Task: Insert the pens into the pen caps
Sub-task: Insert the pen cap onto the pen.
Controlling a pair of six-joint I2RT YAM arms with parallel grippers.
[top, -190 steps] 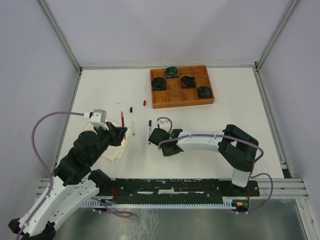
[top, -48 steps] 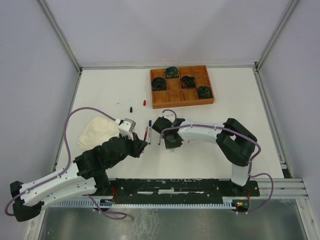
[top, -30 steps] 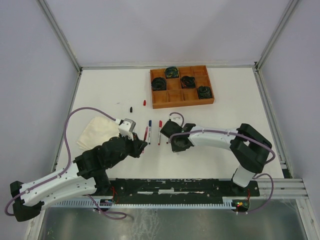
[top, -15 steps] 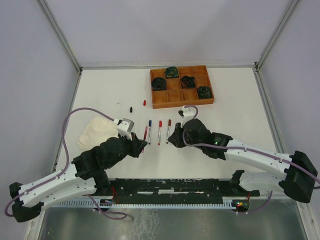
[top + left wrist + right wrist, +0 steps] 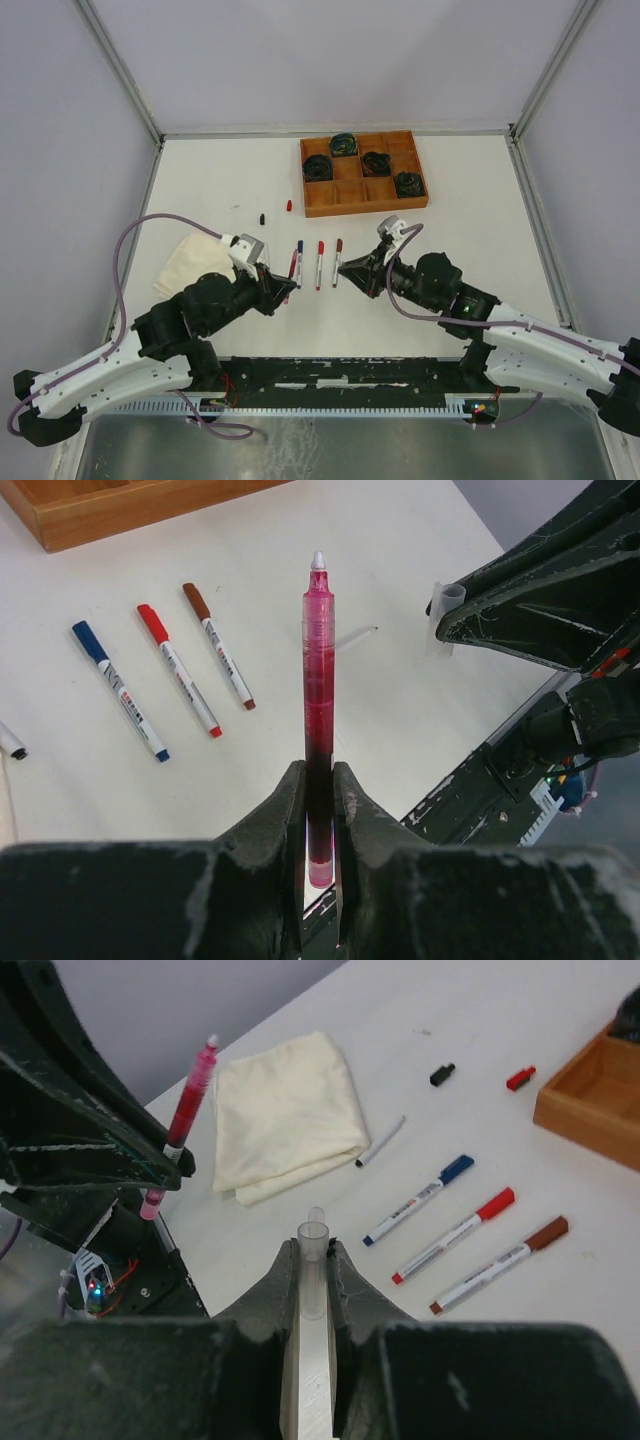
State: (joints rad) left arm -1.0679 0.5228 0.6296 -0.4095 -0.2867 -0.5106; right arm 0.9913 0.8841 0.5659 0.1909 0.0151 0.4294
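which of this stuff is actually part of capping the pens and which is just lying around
Part of the job:
- pink pen in the left claw
- clear cap in the right claw
- uncapped white pen
- loose black cap, red cap
- already capped: blue pen, red pen, brown pen

Just lying about:
- cream cloth
- wooden tray with cable bundles

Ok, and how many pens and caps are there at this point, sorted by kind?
Capped pens on the table: 3 (blue pen, red pen, brown pen)
Uncapped pens: 2 (black-tipped pen on the table, pink pen in the left end effector)
Loose caps: 2 (black cap, red cap)
Held in the right end effector: 1 (clear cap)
Total: 8
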